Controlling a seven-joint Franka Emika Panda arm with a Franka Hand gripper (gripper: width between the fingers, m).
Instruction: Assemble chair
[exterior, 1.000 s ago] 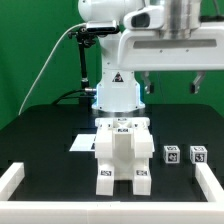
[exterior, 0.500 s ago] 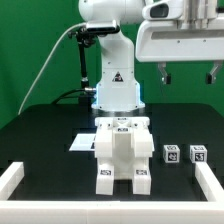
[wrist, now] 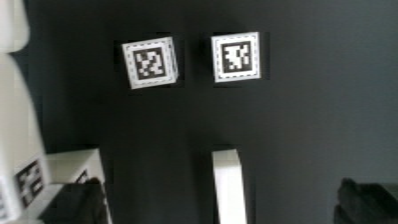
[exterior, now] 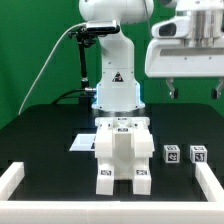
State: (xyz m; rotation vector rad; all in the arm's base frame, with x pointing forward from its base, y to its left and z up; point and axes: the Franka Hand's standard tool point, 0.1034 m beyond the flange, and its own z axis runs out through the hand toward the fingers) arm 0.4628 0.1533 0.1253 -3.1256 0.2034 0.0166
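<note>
The black desk [exterior: 50, 125] fills most of the scene, and a low white border rail [exterior: 12, 178] runs along its near edges. At the back, in front of a green backdrop, the white robot arm [exterior: 115, 80] rises from its base and reaches over toward the exterior view's right.

The chair [exterior: 122, 150] stands in the middle of the desk, just in front of the arm's base. It is a chunky white stack of blocks, upright, with square black-and-white tags on its top and on its two front feet. Nothing is touching it.

The end effector [exterior: 193, 93] hangs high on the exterior view's right, well clear of the desk and of the chair. Its two dark fingers [exterior: 172, 92] are spread wide apart with nothing between them.

Below it, near the chair on the exterior view's right, two small tagged blocks sit on the desk. The left block [exterior: 171, 156] and the right block [exterior: 197, 155] are side by side with a narrow gap between them.

The wrist view looks down on two square tags [wrist: 150, 62] close together against the black surface. The dark fingertips [wrist: 71, 200] show at the edge of that picture, parted and holding nothing.
</note>
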